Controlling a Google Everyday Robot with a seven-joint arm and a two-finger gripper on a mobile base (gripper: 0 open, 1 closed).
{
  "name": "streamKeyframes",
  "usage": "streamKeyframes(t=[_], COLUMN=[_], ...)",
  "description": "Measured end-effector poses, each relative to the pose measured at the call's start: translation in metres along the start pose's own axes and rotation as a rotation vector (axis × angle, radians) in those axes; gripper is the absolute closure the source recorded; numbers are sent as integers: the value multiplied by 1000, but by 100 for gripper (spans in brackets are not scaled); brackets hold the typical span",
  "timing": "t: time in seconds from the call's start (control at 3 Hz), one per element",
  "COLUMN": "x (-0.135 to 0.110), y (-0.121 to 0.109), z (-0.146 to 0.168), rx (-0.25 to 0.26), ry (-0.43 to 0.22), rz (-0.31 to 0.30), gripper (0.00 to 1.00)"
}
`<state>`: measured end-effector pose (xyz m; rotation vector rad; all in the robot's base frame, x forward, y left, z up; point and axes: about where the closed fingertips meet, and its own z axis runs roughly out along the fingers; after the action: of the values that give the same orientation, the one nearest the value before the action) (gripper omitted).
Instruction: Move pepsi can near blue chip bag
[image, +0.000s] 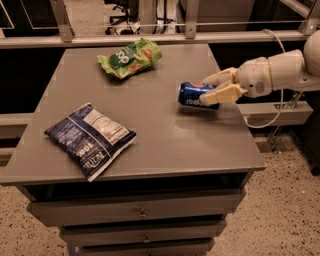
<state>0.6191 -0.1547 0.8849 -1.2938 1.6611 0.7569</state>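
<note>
At the right side of a gray table (170, 147), the gripper (206, 92) clasped the pepsi can (191, 94) between its two fingers. The can lay sideways, well apart from the blue chip bag (90, 140) at front left.

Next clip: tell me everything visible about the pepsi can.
The small blue metal pepsi can is held on its side just above the grey table, near the edge at the view's right, with white lettering and a red logo patch showing. The cream pincer, extending from the right, is shut on its right end. Nothing else touches it.
</note>
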Motion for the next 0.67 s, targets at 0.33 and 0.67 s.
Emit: streamKeyframes(t=[0.33,0.67], x=[-29,-63], y=[13,45], z=[10,47], rx=[16,-8], ry=[-35,22], rz=[21,44], gripper=[100,100])
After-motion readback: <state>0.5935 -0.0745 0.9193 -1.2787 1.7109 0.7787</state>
